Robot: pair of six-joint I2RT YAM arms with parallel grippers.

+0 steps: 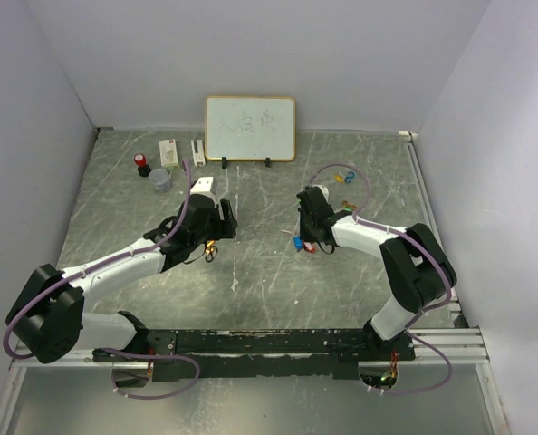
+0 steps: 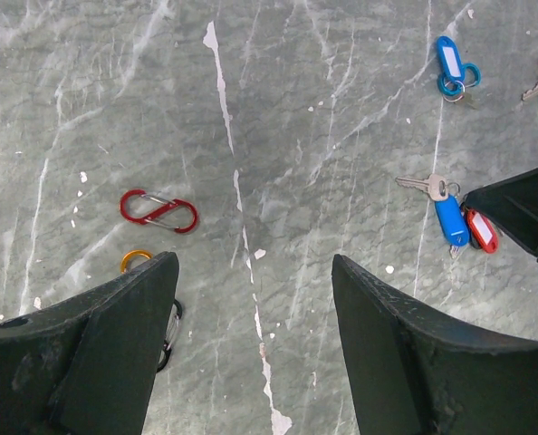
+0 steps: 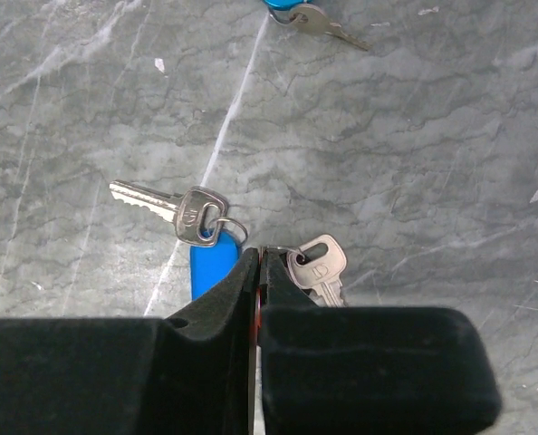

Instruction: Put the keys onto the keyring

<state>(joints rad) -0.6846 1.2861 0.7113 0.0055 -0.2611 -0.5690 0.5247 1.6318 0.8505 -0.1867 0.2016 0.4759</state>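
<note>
Grey marbled counter (image 3: 414, 136) holds the keys (image 2: 451, 220) right of centre: right pincer (image 3: 258, 258) clenched on the red-tagged key (image 2: 481, 231), left pincer (image 2: 253, 267) released, so pickup is underway; lifting it clear likely follows.

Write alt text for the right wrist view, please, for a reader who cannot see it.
The right gripper is shut over a grey marbled table, a sliver of red showing between its fingers. A silver key on a blue tag lies left of the tips, a second key right of them.
</note>
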